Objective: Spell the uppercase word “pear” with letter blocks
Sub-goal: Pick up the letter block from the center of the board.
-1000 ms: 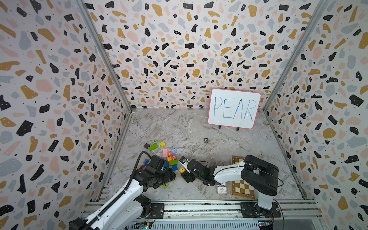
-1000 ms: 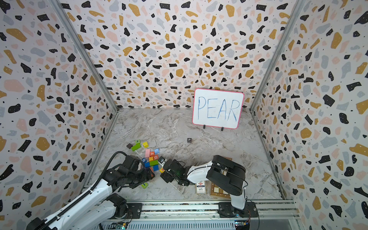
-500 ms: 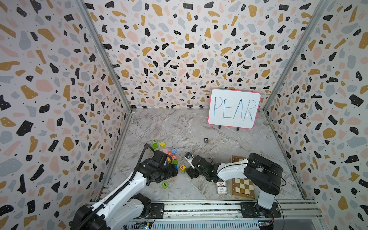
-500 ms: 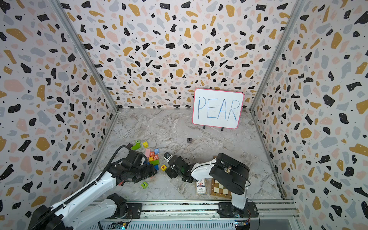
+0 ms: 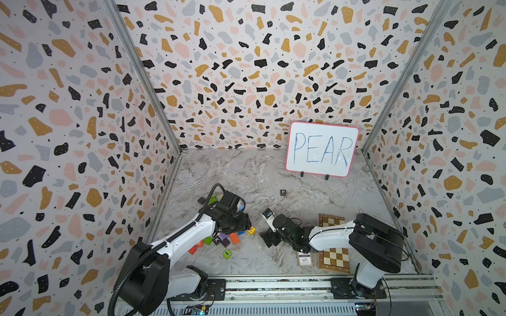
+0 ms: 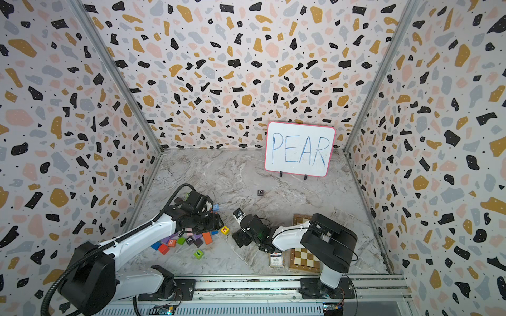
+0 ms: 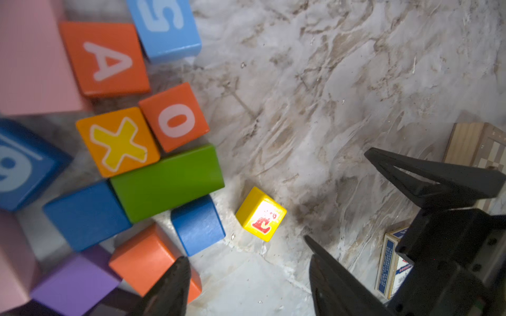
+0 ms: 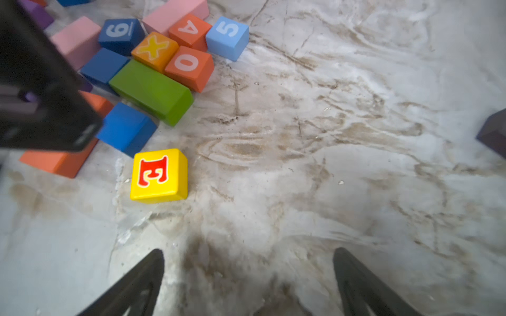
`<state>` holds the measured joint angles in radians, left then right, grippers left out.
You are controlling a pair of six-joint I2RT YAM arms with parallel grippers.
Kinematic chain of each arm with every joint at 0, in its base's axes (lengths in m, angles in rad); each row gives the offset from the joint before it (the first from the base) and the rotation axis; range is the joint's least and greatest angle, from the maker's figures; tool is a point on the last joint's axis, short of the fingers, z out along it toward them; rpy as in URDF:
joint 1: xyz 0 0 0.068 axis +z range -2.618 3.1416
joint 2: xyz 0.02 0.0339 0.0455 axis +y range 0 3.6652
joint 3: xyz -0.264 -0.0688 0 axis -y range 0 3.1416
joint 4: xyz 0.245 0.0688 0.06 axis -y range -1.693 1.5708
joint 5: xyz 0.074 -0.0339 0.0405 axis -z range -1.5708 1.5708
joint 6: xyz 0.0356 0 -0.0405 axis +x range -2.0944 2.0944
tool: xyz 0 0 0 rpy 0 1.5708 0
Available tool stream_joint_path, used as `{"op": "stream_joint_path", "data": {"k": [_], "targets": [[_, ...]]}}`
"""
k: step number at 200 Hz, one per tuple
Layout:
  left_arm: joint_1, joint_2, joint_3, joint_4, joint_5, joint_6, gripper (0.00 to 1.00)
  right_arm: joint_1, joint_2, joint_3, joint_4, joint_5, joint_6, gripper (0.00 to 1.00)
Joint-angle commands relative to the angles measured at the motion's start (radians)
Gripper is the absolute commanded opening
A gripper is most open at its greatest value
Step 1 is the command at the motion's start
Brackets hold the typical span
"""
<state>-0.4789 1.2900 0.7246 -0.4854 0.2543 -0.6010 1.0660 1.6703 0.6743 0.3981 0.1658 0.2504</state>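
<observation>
– So where's the E block point(image 5: 251, 230) vs the pincers?
– On the table point(image 5: 273, 175), right edge of the block pile point(image 5: 219, 240), between the two. left gripper point(image 7: 245, 247) just left of it, right gripper point(image 8: 248, 249) just right. Both jaws apart, nothing held; right one wide
– Nearer arm?
– Too close to call, I'd say. E lies ahead of both mouths, off toward the pile side for the right
– Orientation?
– Red E face up; cube, so no long axis, sides slightly skewed. P block point(image 5: 283, 192) sits alone, farther back
</observation>
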Motion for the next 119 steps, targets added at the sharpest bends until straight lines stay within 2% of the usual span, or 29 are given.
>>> {"op": "stream_joint_path", "data": {"k": [1,57,119], "targets": [[-0.023,0.057,0.035,0.036,0.014,0.039,0.66,0.000,-0.076,-0.038,0.014,-0.004,0.049,0.99],[-0.070,0.174,0.089,0.044,0.010,0.053,0.61,0.001,-0.183,-0.150,0.011,0.013,0.093,1.00],[-0.097,0.192,0.078,0.046,0.008,0.040,0.50,-0.008,-0.190,-0.159,0.007,0.030,0.089,1.00]]}}
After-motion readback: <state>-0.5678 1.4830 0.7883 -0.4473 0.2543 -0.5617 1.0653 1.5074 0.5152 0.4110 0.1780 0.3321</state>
